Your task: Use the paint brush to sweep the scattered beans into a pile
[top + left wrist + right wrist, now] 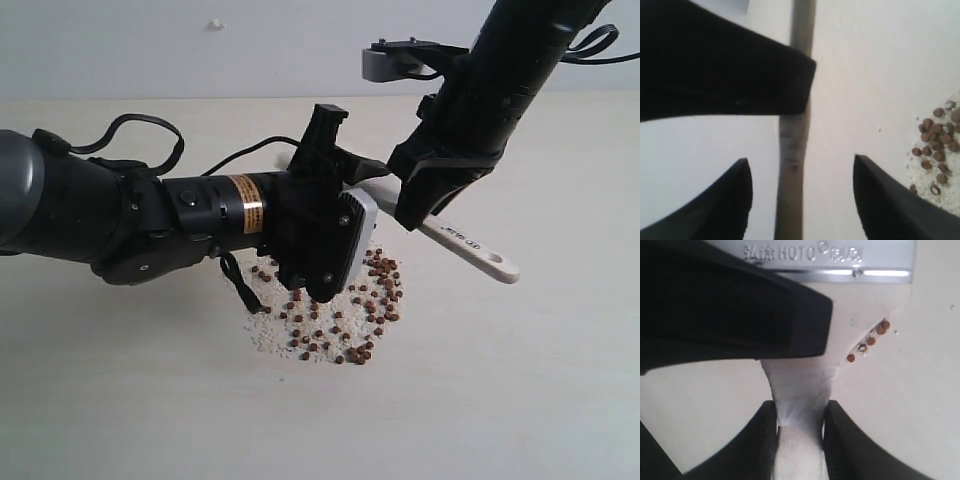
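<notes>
Pinching the paint brush [800, 375] in our right gripper [801, 412], left gripper [800, 160] half open, we should sweep beans [372, 290] gently inward.

The left arm [120, 215] is black, with an orange label band [245, 203] and a looping black cable [140, 128]. By the left gripper [801, 165] sits a pale grey camera box [357, 235] with screws. The right arm [510, 70] is black too.

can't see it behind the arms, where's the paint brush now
Exterior view, right of centre: the wide flat pale-handled paint brush is held in the right gripper, beside the reddish-brown beans, handle pointing lower right.
</notes>
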`<state>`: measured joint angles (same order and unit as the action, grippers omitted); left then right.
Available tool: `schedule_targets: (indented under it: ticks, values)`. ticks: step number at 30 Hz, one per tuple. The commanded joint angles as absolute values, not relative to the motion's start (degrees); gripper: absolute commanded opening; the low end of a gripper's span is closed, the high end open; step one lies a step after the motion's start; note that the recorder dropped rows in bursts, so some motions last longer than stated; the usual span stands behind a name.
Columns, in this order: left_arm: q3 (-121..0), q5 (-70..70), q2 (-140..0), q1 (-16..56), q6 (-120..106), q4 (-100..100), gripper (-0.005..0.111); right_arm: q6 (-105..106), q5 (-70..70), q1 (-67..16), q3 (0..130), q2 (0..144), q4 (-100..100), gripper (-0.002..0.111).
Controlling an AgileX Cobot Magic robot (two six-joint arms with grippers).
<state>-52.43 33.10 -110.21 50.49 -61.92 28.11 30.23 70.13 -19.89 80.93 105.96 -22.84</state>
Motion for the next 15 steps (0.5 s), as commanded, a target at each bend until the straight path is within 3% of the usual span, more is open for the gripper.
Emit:
schedule_targets:
  ticks: [1, 8, 12, 15]
  values:
    - [-52.81, 35.11, -111.64, 50.71, -63.60, 25.94, 0.051, 30.76, 69.96, -19.98, 81.55, 106.03, -24.81, 0.000]
    - [-52.81, 35.80, -111.76, 50.71, -64.12, 19.47, 0.000, 30.97, 69.96, -19.98, 81.55, 106.03, -24.90, 0.000]
    - [-52.81, 35.69, -111.76, 50.71, -64.12, 19.47, 0.000, 30.93, 69.96, -19.98, 81.55, 106.03, -24.90, 0.002]
    - [-52.81, 35.58, -111.76, 50.71, -64.12, 19.47, 0.000, 30.93, 69.96, -19.98, 81.92, 105.92, -24.90, 0.014]
